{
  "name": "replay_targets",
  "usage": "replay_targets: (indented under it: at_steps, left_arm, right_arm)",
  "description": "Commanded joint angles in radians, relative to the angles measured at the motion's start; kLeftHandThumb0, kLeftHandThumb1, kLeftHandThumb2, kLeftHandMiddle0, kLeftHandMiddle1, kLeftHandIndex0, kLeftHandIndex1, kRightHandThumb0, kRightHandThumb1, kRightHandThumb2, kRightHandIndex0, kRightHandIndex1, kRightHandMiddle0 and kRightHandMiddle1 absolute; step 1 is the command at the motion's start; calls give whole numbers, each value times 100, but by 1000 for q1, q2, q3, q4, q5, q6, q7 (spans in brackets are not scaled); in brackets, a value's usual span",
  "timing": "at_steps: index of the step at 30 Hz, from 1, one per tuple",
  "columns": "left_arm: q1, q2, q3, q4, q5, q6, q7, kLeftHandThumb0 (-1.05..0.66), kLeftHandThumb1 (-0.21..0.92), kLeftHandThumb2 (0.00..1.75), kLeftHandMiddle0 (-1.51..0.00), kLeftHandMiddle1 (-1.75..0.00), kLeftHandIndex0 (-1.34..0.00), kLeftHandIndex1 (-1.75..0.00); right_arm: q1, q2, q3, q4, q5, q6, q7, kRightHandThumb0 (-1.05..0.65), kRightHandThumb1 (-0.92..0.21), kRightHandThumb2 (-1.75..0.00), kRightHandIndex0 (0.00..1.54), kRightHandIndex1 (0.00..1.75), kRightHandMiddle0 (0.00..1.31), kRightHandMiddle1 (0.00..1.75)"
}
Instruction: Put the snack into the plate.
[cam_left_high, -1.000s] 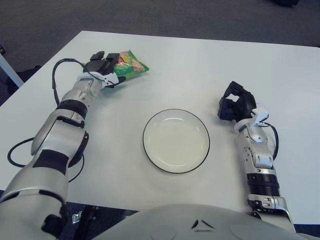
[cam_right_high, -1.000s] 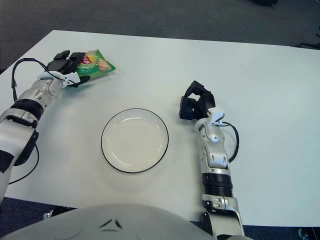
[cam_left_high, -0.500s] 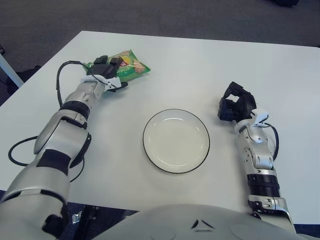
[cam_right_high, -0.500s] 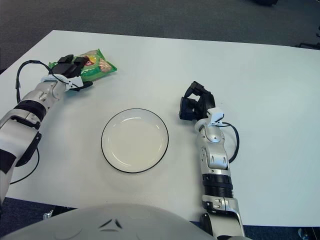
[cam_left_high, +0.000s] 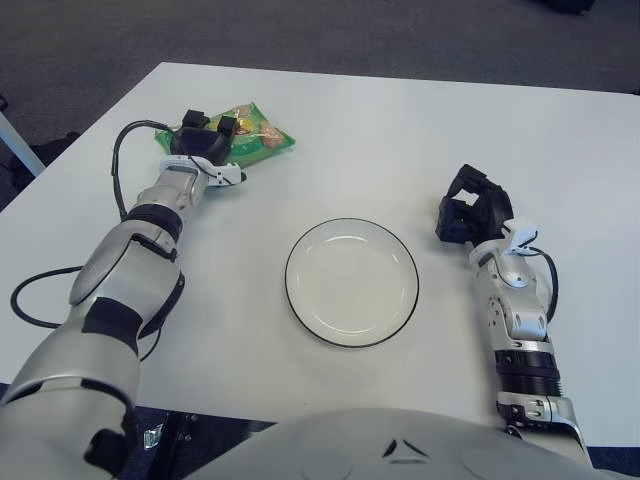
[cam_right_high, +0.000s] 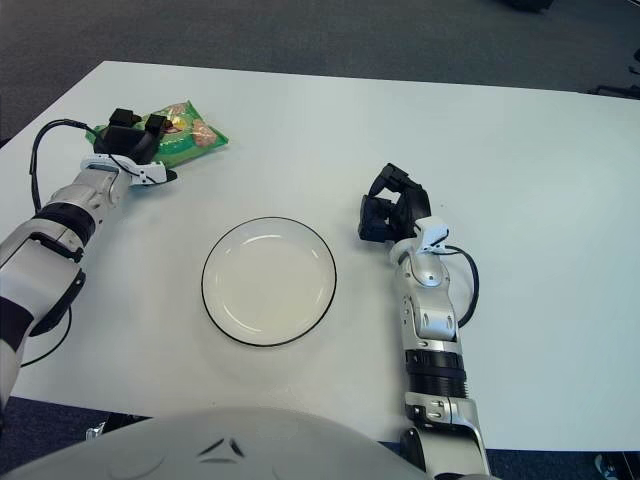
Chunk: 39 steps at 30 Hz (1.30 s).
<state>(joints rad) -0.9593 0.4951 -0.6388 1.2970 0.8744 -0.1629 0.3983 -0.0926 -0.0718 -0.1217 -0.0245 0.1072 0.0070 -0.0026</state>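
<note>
The snack (cam_left_high: 257, 136) is a green bag lying on the white table (cam_left_high: 360, 130) at the far left. My left hand (cam_left_high: 206, 139) is at the bag's left end, its dark fingers (cam_right_high: 123, 120) curled over that edge but not holding it. The bag's left part is hidden behind the hand. The white plate (cam_left_high: 352, 281) with a dark rim sits empty at the table's middle, well to the right of and nearer than the bag. My right hand (cam_left_high: 470, 209) shows to the right of the plate with its fingers curled and nothing in them.
A black cable (cam_left_high: 122, 160) loops beside my left forearm, near the table's left edge. Dark carpet (cam_left_high: 330, 35) lies beyond the far edge. Bare tabletop lies between the bag and the plate.
My left hand moved slightly nearer over the bag's left end and has not closed on it. The bag shifted slightly left. The right arm stayed still.
</note>
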Motion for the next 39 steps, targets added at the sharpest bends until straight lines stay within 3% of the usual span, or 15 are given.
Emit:
replay_targets:
  at_steps: [1,3,4,7,10,13,15,17,19,21,24,28,39]
  left_arm:
    - [34,-7,-34,28,28,16,-20,-82,45,79,0,-89,0,-104]
    - [46,-6,-41,34,27,19,-20,-78,41,84,0,-95,0,-105]
    - [51,-6,-43,37,26,21,-19,-72,35,91,0,-114,0,-108]
    - [57,-6,-45,41,20,28,-11,-63,28,100,0,-140,0,-115]
    - [64,-9,-44,43,15,39,15,-35,17,118,-2,-166,0,-137]
    - [72,-12,-42,44,11,49,56,-10,12,135,-11,-172,0,-154]
    - [75,-13,-42,44,10,52,75,-2,11,141,-15,-173,0,-161]
    - [79,-14,-43,45,10,55,94,21,25,131,-34,-174,-2,-168]
    - [86,-13,-43,44,9,50,123,35,31,128,-47,-174,-13,-172]
    - [92,-11,-43,43,9,38,153,42,28,133,-56,-174,-33,-173]
    - [97,-7,-40,42,5,12,188,48,23,140,-64,-175,-56,-174]
    - [104,-1,-25,42,-12,-33,222,51,20,145,-69,-175,-76,-175]
    - [100,0,48,-18,-91,-97,239,52,20,146,-70,-175,-92,-175]
  right_arm:
    - [127,35,5,26,4,16,-5,-53,-19,-147,130,175,72,175]
    - [128,35,5,24,3,18,-6,-53,-19,-147,130,175,72,175]
    - [128,34,5,24,3,19,-6,-53,-19,-147,130,175,72,175]
    - [131,34,7,17,2,23,-6,-53,-19,-147,130,175,72,175]
    - [133,33,8,13,2,27,-7,-53,-19,-147,130,175,72,175]
    - [133,33,8,12,4,29,-6,-53,-19,-147,130,175,72,175]
    - [133,34,7,12,5,29,-5,-53,-19,-147,130,175,72,175]
    - [133,34,7,12,6,29,-5,-53,-19,-147,130,175,72,175]
    - [133,35,6,12,6,29,-6,-53,-19,-147,130,175,72,175]
    - [132,36,6,13,5,30,-8,-53,-19,-147,130,175,72,175]
    - [132,36,6,13,6,30,-9,-53,-19,-147,130,175,72,175]
    - [130,36,7,14,7,32,-8,-53,-19,-147,130,175,72,175]
    - [126,33,7,23,5,33,-7,-53,-19,-147,129,175,72,175]
